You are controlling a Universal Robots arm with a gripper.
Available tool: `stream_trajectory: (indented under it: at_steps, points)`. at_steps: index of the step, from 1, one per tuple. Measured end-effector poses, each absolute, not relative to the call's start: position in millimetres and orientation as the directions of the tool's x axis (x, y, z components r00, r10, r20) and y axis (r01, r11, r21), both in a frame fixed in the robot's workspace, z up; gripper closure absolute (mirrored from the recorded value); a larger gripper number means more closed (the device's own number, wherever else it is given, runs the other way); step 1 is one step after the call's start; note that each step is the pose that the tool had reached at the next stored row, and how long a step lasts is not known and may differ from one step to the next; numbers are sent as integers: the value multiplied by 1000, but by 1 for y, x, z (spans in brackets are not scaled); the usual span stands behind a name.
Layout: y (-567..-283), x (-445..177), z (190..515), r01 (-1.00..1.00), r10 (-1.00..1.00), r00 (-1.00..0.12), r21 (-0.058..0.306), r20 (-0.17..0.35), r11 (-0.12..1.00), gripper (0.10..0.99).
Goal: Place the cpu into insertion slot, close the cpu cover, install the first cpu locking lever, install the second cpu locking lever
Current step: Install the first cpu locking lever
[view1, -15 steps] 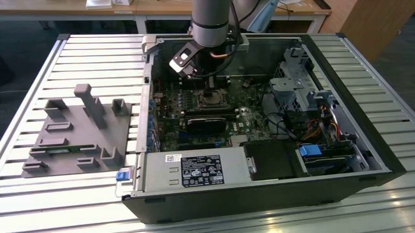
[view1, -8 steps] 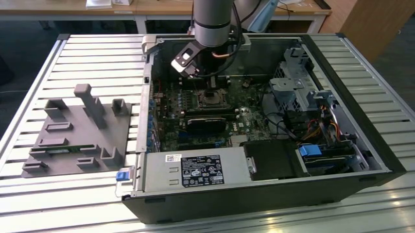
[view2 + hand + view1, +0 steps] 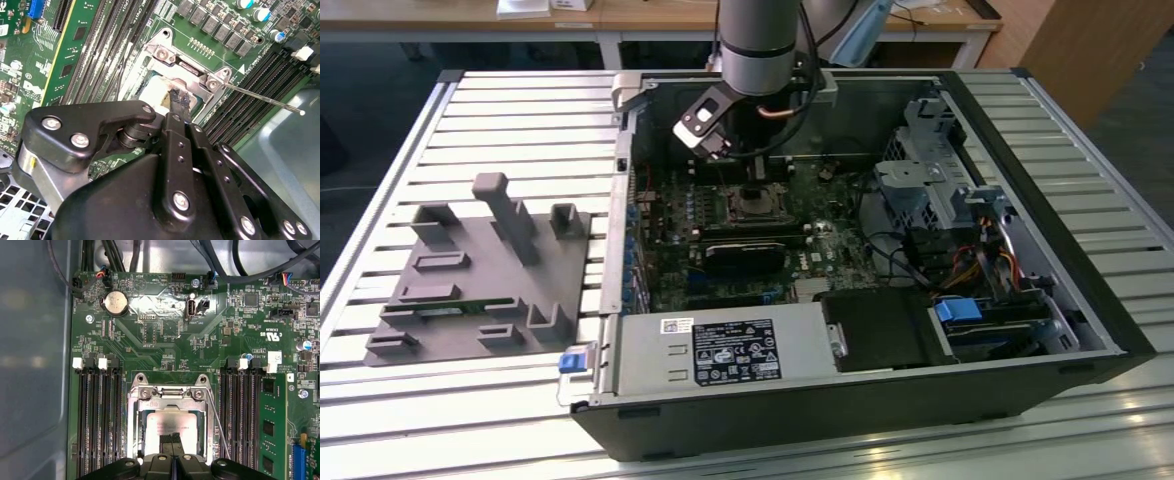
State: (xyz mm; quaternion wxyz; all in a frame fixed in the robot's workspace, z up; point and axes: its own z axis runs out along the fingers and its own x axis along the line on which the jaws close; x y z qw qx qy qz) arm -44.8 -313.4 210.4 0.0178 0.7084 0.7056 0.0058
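Gripper point(image 3: 172, 439), clenched on nothing (jaws pressed together), hangs directly over the cpu point(image 3: 155, 425) seated within the cover point(image 3: 170, 401); a loose lever point(image 3: 217, 422) runs alongside.

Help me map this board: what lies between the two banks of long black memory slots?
In the first wrist view, the cpu cover framing the cpu, with the gripper over it.

Counted parts: one robot arm point(image 3: 761, 45) with one gripper point(image 3: 172, 441); one computer case point(image 3: 854, 415); one motherboard point(image 3: 160, 355); one cpu point(image 3: 165, 422); one cpu cover point(image 3: 170, 404); one coin battery point(image 3: 115, 302); two banks of memory slots point(image 3: 100, 415) point(image 3: 240, 415); one grey fixture block point(image 3: 454, 300) at the exterior view's left.
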Motion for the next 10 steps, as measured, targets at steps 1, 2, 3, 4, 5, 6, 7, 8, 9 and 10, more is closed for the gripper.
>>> stream_trajectory:
  at_steps: [1, 2, 3, 4, 5, 6, 7, 8, 9, 10]
  points:
    - [-313, -45, 212, 999, 1000, 4, 33, -17, -4, 980]
    - [-313, -45, 214, 999, 1000, 4, 33, -17, -4, 980]
    - [-313, -45, 216, 999, 1000, 4, 34, -17, -4, 980]
    - [-313, -45, 220, 999, 1000, 4, 33, -17, -4, 980]
    - [-313, -45, 223, 999, 1000, 4, 33, -17, -4, 980]
    - [-313, -45, 226, 999, 1000, 4, 33, -17, -4, 980]
    - [-313, -45, 229, 999, 1000, 4, 33, -17, -4, 980]
    - [-313, -45, 233, 999, 1000, 4, 34, -17, -4, 980]
    - [-313, -45, 237, 999, 1000, 4, 33, -17, -4, 980]
    - [-313, -45, 241, 999, 1000, 4, 34, -17, -4, 980]
